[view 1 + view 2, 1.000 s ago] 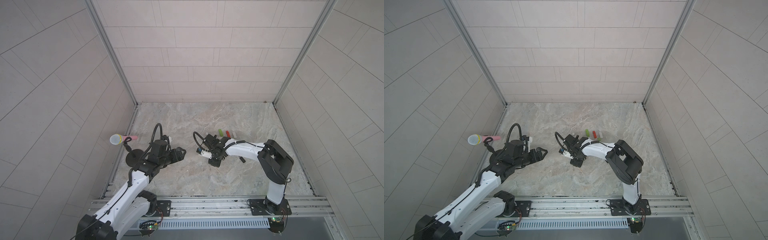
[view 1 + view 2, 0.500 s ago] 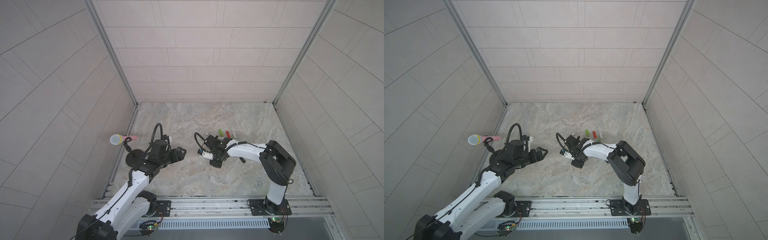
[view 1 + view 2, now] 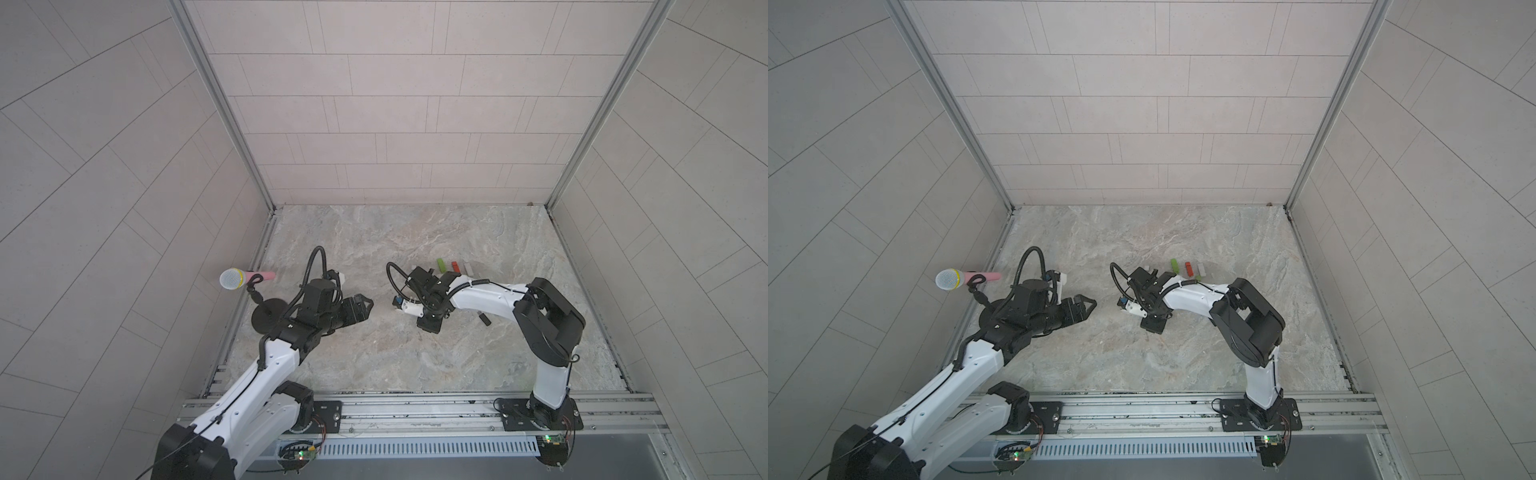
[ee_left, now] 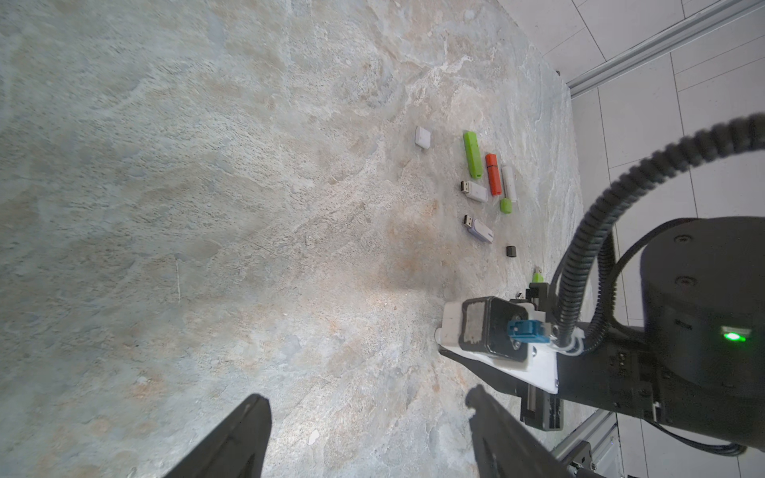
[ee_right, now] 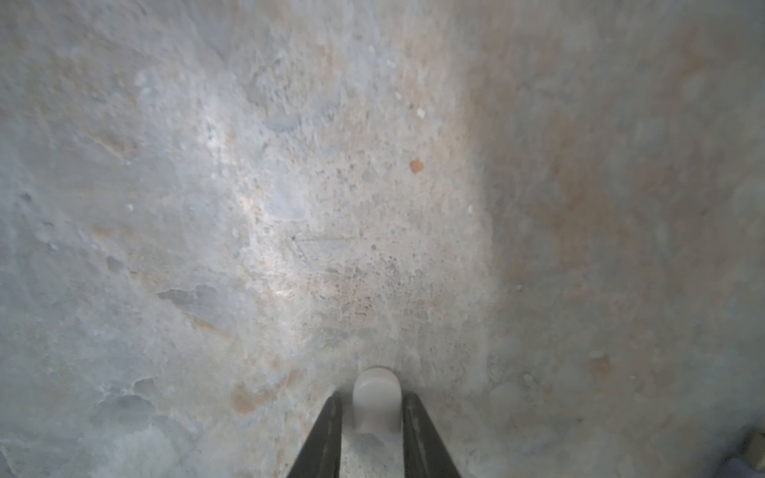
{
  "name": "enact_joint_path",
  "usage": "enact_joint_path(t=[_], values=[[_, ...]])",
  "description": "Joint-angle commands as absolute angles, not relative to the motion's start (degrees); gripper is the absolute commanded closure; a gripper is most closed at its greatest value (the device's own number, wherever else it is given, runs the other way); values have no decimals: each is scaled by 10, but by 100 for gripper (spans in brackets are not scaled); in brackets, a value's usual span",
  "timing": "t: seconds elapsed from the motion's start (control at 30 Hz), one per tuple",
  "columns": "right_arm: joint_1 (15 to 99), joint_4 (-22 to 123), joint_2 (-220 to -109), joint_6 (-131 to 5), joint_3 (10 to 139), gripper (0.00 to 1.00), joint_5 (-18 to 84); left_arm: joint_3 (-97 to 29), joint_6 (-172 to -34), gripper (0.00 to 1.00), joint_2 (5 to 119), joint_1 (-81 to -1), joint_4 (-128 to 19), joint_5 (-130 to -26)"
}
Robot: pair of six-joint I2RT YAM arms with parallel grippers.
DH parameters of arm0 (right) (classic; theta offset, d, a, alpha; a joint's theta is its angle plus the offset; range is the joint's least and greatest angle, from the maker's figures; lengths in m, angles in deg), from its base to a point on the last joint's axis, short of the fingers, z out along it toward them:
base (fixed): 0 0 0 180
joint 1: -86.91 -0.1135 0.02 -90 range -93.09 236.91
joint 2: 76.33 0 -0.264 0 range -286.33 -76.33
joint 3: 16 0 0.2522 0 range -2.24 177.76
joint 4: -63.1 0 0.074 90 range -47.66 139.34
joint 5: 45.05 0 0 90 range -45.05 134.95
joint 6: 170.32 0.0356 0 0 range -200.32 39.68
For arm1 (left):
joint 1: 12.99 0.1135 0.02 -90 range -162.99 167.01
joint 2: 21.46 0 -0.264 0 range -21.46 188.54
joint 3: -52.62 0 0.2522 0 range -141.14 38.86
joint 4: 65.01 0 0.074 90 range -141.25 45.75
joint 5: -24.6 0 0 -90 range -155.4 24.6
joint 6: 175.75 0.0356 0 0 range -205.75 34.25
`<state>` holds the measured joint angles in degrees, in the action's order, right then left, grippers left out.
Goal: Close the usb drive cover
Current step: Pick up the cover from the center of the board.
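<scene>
R gripper: points down at the counter. Jaws are narrowed round a white usb piece. One finger looks to touch it, and a thin gap shows on the other side. The view is blurred, so you cannot tell if the grip is made.
White usb piece: rounded end, sits between the R fingers, close to the counter surface. You cannot tell whether it is a cover or a drive body. Hidden under the R wrist in both top views.
L gripper: jaws wide apart, nothing between them. It hangs over bare counter, well apart from the R gripper. You also see it in a top view.
Open drives: white drive w/ bare plug and pale blue drive w/ bare plug, near each other, beside the row.
Row: green drive, red drive and slim white drive lie parallel, just beside one another.
Loose caps: white cap lies apart from the row. Green cap is just beside the end of the slim white drive. Black cap is near the pale blue drive.
Mic: on a stand at the counter's L edge, behind the L arm.
</scene>
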<state>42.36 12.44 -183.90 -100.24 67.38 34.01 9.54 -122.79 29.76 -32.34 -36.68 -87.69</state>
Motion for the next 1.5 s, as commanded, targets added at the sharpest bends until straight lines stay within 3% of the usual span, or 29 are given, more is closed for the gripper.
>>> enact_joint_path(t=[0.0, 0.27, 0.63, 1.0, 1.27, 1.47], values=[[425, 97, -1859, -1014, 668, 76, 350, 99, -1219, 18, 299, -319, -380, -880], [425, 107, -1831, -1009, 663, 83, 345, 99, -1220, 18, 309, -319, -388, -893], [425, 229, -1622, -1031, 542, 84, 278, 114, -1264, 24, 377, -325, -506, -1032], [425, 386, -1470, -1031, 420, 84, 233, 77, -1307, 28, 467, -426, -655, -1136], [426, 391, -1465, -1025, 423, 83, 225, 65, -1325, 43, 505, -462, -687, -1141], [425, 397, -1467, -1022, 422, 83, 216, 63, -1348, 49, 529, -472, -723, -1139]])
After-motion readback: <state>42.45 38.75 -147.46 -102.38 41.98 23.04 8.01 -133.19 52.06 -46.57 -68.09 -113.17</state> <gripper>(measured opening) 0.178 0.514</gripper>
